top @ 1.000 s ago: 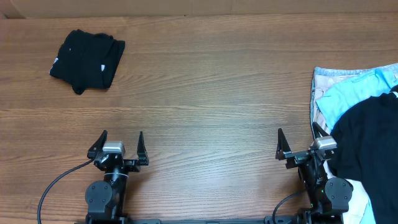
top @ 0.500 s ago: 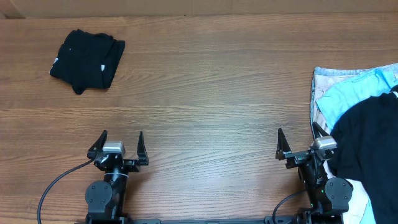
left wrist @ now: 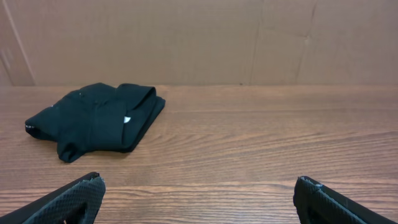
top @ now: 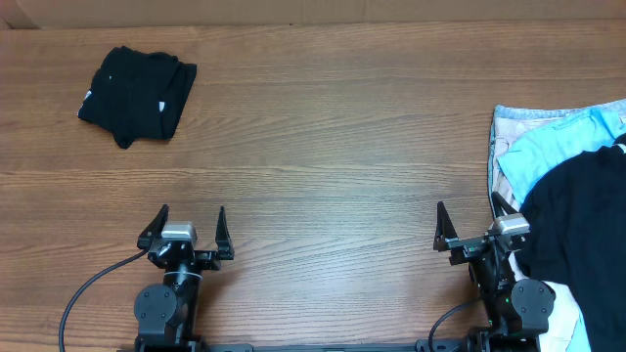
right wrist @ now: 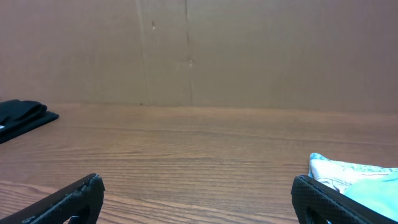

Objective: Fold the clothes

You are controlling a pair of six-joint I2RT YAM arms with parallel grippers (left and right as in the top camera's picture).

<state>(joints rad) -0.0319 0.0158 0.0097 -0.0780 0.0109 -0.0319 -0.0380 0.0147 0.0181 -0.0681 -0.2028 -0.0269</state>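
We see the T-shirt point(top: 137, 95) lying folded at the far left of the table point(top: 342, 147), well apart from the left gripper point(top: 191, 217), which, like the right gripper point(top: 468, 219), has its fingers spread wide.

T-shirt point(top: 137, 95) far left; heap point(top: 562, 186) right

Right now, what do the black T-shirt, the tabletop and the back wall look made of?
black T-shirt: soft matte cloth, likely knit; it slumps in rounded folds with no shine.
tabletop: wood or wood-look laminate, smooth with a dull sheen; grain streaks run across it, can't tell which.
back wall: looks like brown cardboard, matte, with creases and seams.
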